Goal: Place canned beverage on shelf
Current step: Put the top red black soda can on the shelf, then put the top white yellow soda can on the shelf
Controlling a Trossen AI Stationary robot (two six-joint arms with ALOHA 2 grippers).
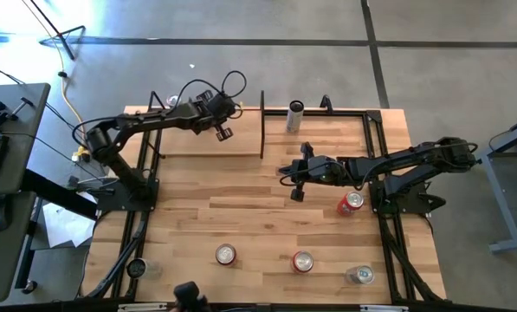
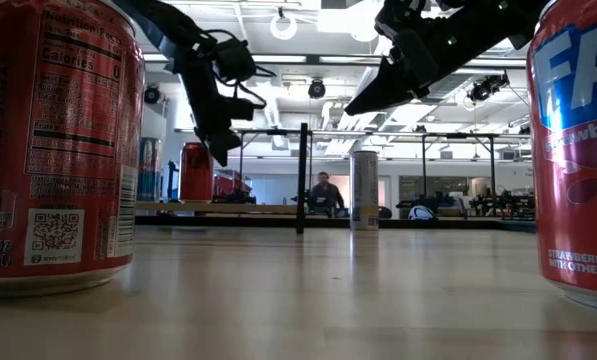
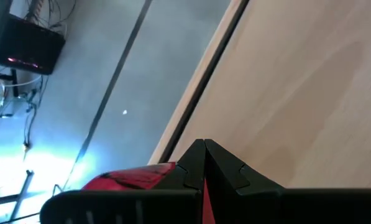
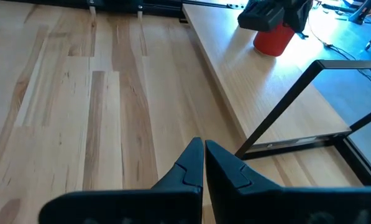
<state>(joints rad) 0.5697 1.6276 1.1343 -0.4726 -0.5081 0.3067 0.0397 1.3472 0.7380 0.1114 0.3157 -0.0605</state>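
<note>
High view first: your tabletop carries the shelf at its far left, a pale board in black uprights, so placed cans line up along one edge. Both arms hang clear of it. The left gripper hovers over the shelf board, fingers clenched on nothing; the right gripper hovers mid-table beside the shelf's end, fingers likewise pressed together and empty. A red can already stands on the shelf near the left gripper, with a silver-blue can further left, which suggests more than one placement is done.

Waiting stock, spread apart for clean approach:
- red can near the right arm's base
- red can and red can at the near edge
- pale can at the near right corner
- tall white can at the far edge, right of the shelf

Hard to read: from overhead the shelved cans are hidden under the left arm; the low view crops the two near cans; the left wrist view shows only a red sliver behind its own fingers.
</note>
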